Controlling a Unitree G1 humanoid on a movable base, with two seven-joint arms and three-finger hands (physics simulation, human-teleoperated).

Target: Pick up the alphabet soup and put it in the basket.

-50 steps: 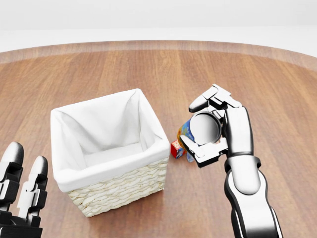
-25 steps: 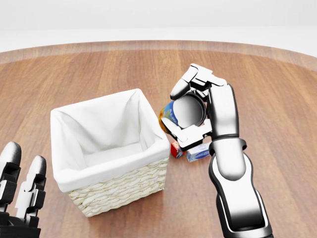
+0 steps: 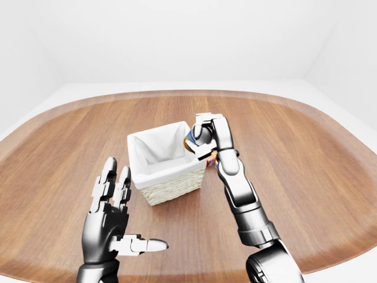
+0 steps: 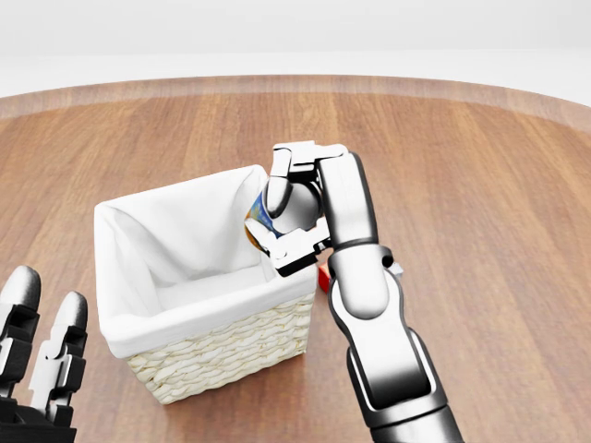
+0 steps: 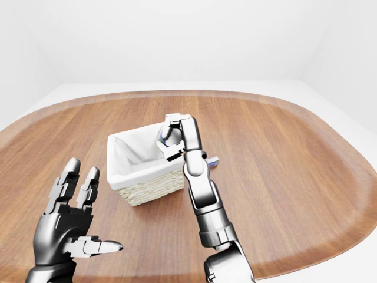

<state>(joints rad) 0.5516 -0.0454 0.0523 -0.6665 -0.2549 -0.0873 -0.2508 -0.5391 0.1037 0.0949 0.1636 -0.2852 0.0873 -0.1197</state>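
Note:
My right hand (image 4: 288, 210) is shut on the alphabet soup can (image 4: 259, 218), a blue, orange and white can with a silver end. It holds the can tilted just above the right rim of the wicker basket (image 4: 222, 355), which has a white cloth liner and stands on the wooden table. The hand hides most of the can. The same grasp shows in the left-eye view (image 3: 200, 138). My left hand (image 3: 115, 221) is open and empty, raised at the lower left, apart from the basket.
A small red item (image 4: 322, 277) and a pale box corner (image 4: 394, 269) lie on the table right of the basket, mostly hidden by my right forearm. The round wooden table (image 3: 306, 171) extends widely around; its edge curves along the bottom of both eye views.
My right hand has carried the can up and to the left, from beside the small items on the table to over the basket's right rim. The left hand has barely moved.

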